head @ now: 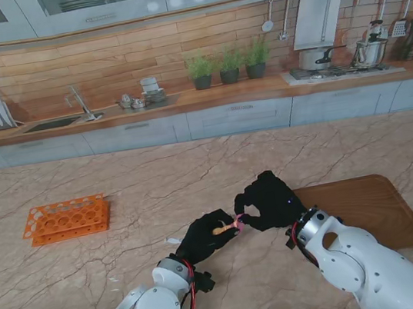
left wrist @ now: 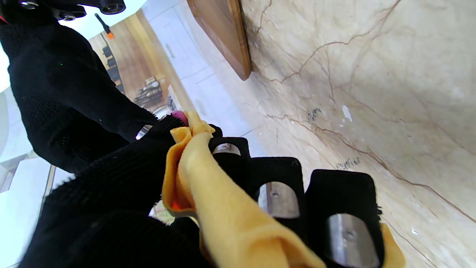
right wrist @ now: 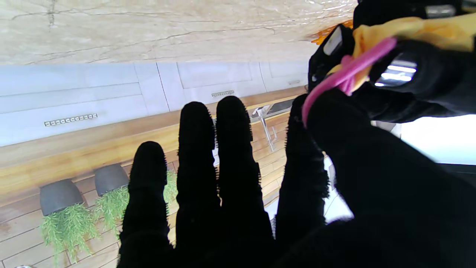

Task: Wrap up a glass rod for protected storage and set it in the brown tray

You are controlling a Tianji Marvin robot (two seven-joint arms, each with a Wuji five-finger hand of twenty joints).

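Observation:
My left hand (head: 205,236) is shut on an orange cloth bundle (head: 221,229), held above the table near me. In the left wrist view the cloth (left wrist: 223,208) runs along the fingers; the glass rod is hidden inside it. A pink band (right wrist: 342,74) loops round the bundle's end (right wrist: 409,29). My right hand (head: 269,201) pinches this band between thumb and forefinger, its other fingers (right wrist: 208,156) spread straight. The brown tray (head: 371,211) lies on the table to the right of both hands.
An orange test-tube rack (head: 66,219) stands on the marble table at the left. A kitchen counter with sink, potted plants (head: 229,65) and a stove runs along the back, far from me. The tray's corner (left wrist: 227,41) shows beyond my left hand.

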